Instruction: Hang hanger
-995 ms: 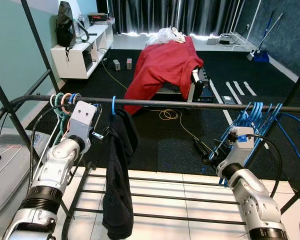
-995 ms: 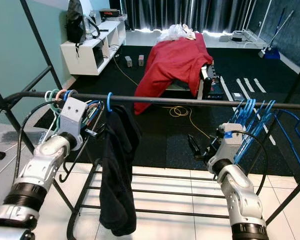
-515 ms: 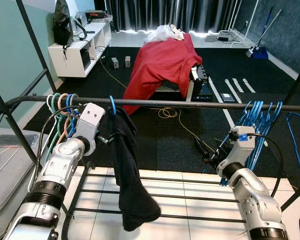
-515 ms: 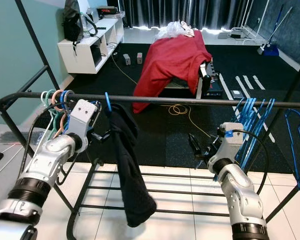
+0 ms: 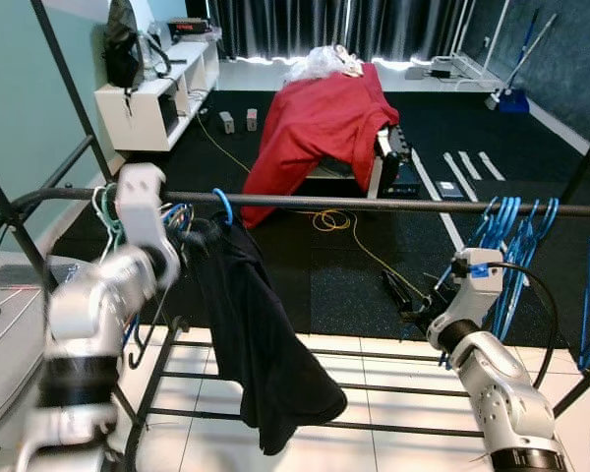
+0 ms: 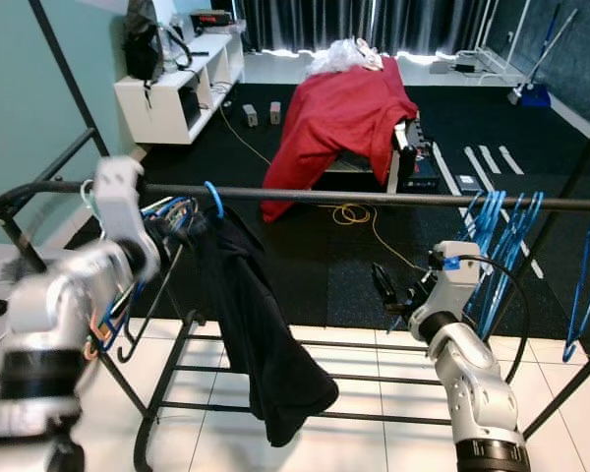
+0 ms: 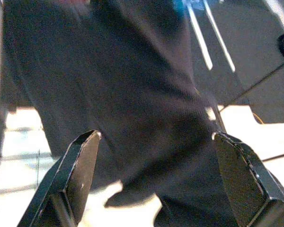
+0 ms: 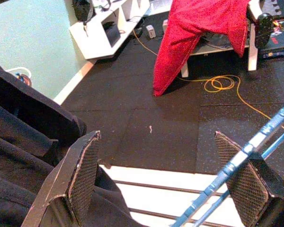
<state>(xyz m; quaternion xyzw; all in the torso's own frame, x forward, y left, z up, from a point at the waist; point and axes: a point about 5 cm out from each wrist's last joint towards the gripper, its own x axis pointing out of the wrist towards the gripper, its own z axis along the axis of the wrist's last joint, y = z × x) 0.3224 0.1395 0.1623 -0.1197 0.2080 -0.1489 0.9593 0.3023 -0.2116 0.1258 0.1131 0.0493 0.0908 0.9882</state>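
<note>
**Silver arms, black pincers**

Both arms are silver-grey metal in rounded segments, joined by ribbed black rings. The left arm (image 5: 98,305) is smeared by blur. The right arm (image 5: 492,393) carries a boxy wrist block with a small blue tag and a looping black cable. Each pincer has two long black fingers (image 8: 83,175) with a fine cross-hatched inner face.

I see open rail (image 5: 374,205) between the black garment (image 5: 261,334) hanging left of centre and the bunch of blue hangers (image 5: 506,246) on the right, while coloured hangers (image 5: 113,211) crowd the rail's left end.
</note>
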